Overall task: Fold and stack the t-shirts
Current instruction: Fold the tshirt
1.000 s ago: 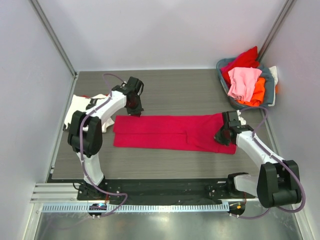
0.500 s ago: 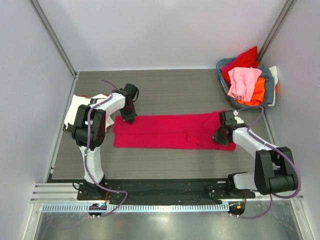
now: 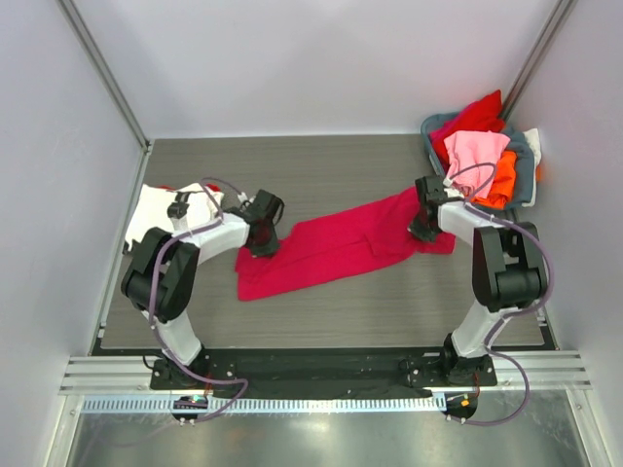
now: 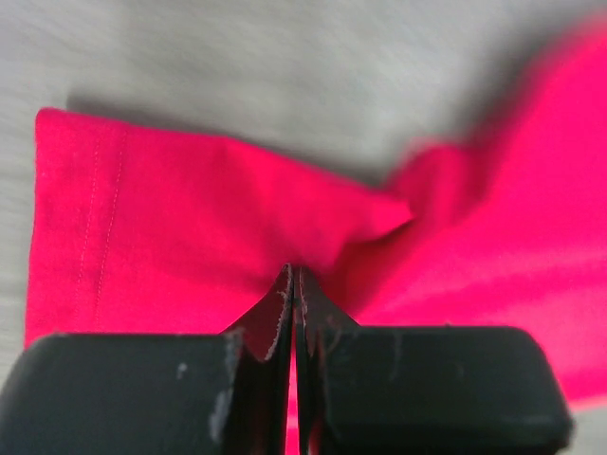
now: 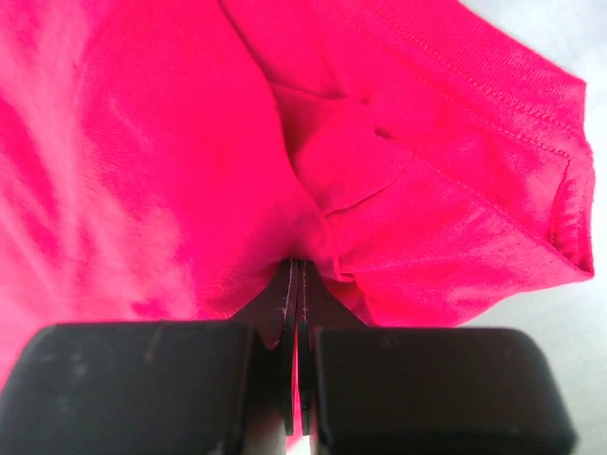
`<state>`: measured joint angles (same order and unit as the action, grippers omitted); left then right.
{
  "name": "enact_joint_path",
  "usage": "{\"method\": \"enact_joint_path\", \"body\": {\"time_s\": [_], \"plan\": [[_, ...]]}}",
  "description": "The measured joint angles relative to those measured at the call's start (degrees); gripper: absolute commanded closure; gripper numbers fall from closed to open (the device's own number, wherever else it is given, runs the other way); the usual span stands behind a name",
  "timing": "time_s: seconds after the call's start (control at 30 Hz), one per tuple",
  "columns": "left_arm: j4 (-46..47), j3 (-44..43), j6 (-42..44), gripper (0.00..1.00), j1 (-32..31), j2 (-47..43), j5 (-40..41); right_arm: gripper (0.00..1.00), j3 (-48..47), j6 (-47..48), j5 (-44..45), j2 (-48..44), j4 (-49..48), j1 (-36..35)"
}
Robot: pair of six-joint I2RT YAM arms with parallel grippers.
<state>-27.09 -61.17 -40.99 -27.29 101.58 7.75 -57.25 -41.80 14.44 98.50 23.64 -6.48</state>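
Observation:
The crimson-magenta t-shirt (image 3: 331, 248) lies as a long folded band, slanting from lower left to upper right across the table. My left gripper (image 3: 261, 245) is shut on its left part; the left wrist view shows the cloth (image 4: 190, 218) pinched between the closed fingertips (image 4: 283, 303). My right gripper (image 3: 421, 230) is shut on its right end; the right wrist view shows bunched cloth (image 5: 398, 190) at the closed tips (image 5: 287, 289). A white t-shirt with dark and red markings (image 3: 161, 209) lies at the far left. Red, pink and orange tees (image 3: 477, 156) fill the basket.
The grey-blue basket (image 3: 526, 161) stands at the back right corner. White walls close in the table on the left, back and right. The arm bases and a metal rail (image 3: 292, 401) run along the near edge.
Both grippers have closed on the crimson shirt. The right end moved toward the back and the left end shifted right and nearer, so the band now slants instead of lying level.

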Motion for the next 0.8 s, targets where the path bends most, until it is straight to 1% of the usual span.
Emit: {"method": "enact_joint_path", "body": {"time_s": [0.13,0.2,0.37,0.43,0.5,0.6,0.7,0.8], "plan": [[3.5,4.5,-3.3,1.0,-9.3,-2.1,0.2,0.99,-8.2,1.9,-0.5,6.8,-0.9,0.2],[6.1,7.0,-5.4,1.0,-12.9,-3.4,0.1,0.99,-12.1,3.0,-1.1,9.8,-1.1,0.2],[12.7,15.0,-12.5,1.0,-18.4,-8.7,-0.7,0.99,-23.2,6.2,-2.6,17.9,-0.2,0.0],[13.6,17.8,-16.1,1.0,-21.9,-10.9,-0.8,0.99,-28.9,7.4,-3.3,21.7,0.3,-0.5],[13.9,19.8,-19.9,1.0,-26.7,-12.9,-0.9,0.99,-34.3,8.5,-3.5,25.4,0.9,-1.4],[14.3,21.1,-26.7,1.0,-34.8,-14.7,-1.3,0.99,-41.6,9.7,-3.5,30.1,1.6,-3.4],[14.2,20.6,-32.9,1.0,-43.5,-14.4,-0.3,0.98,-48.2,10.4,-3.9,34.2,2.8,-5.7],[12.9,19.3,-37.2,1.0,-49.0,-13.5,1.4,0.93,-55.2,11.1,-4.5,38.1,5.6,-8.0]]}}
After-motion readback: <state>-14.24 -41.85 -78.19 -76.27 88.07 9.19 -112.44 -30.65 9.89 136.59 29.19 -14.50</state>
